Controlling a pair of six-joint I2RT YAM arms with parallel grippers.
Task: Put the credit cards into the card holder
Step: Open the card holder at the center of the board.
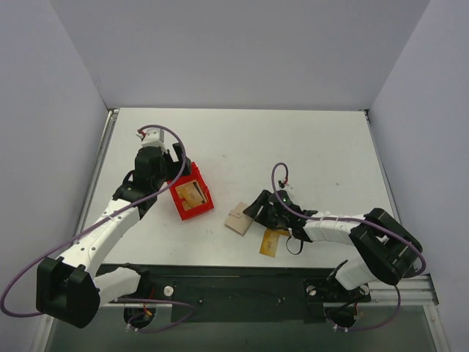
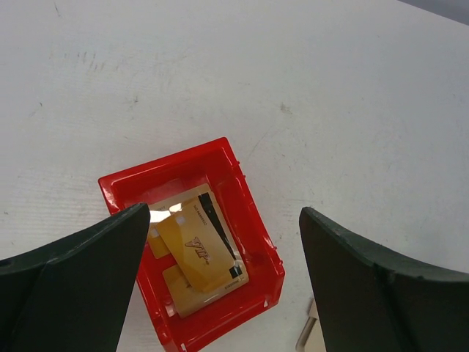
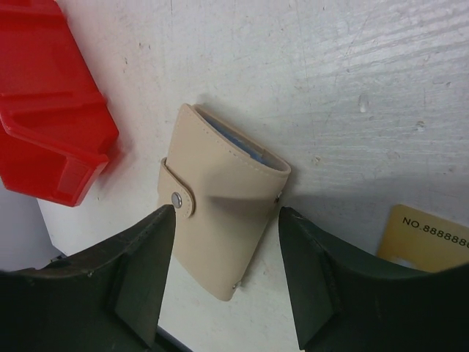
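Credit cards (image 2: 198,253) lie in the red bin (image 2: 168,165) toward the desk's left edge, under the wide-open, empty left gripper (image 2: 223,216). The card holder (image 3: 223,205), near the near edge, sits between the parted jaws of the right gripper (image 3: 227,220).

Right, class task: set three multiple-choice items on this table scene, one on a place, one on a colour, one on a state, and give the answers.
1. Where does the wallet lie?
A) in the bin
B) on the table, straddled by the right hand
C) under the left hand

2. What colour is the bin that holds cards?
A) red
B) blue
C) grey

3. How is the left hand?
A) shut on a card
B) shut on nothing
C) wide open

Answers:
1 B, the right wrist view shows it folded on the white table with that hand either side of it.
2 A, its walls are bright red around the yellow cards.
3 C, it stands far apart above the bin, holding nothing.
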